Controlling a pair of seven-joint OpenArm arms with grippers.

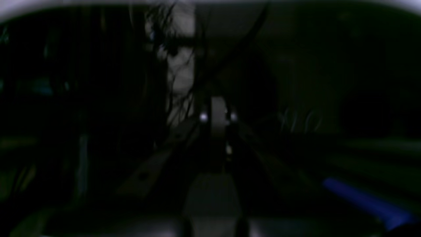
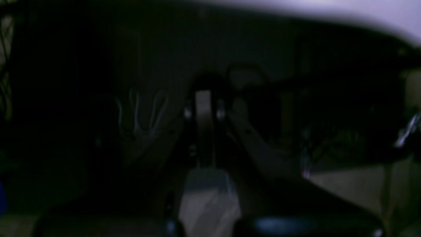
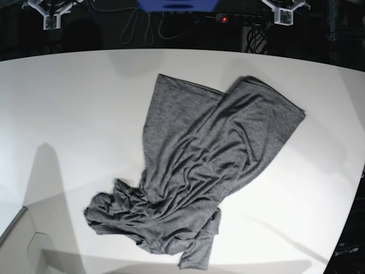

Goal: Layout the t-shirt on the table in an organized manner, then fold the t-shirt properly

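The charcoal-grey t-shirt (image 3: 211,154) lies crumpled and wrinkled on the white table (image 3: 68,103) in the base view. Its hem end spreads toward the far right and its bunched end lies near the front left. Both grippers show in part at the top edge of the base view. The left wrist view is dark and blurred. There my left gripper (image 1: 217,108) looks closed, fingers together with nothing between them, away from the shirt. The right wrist view is just as dark. My right gripper (image 2: 204,105) also looks closed and empty. The shirt is not in either wrist view.
Behind the table's far curved edge are a blue box (image 3: 177,4), loose cables (image 3: 142,25) and a power strip with a red light (image 3: 228,18). A grey panel (image 3: 23,240) sits at the front left corner.
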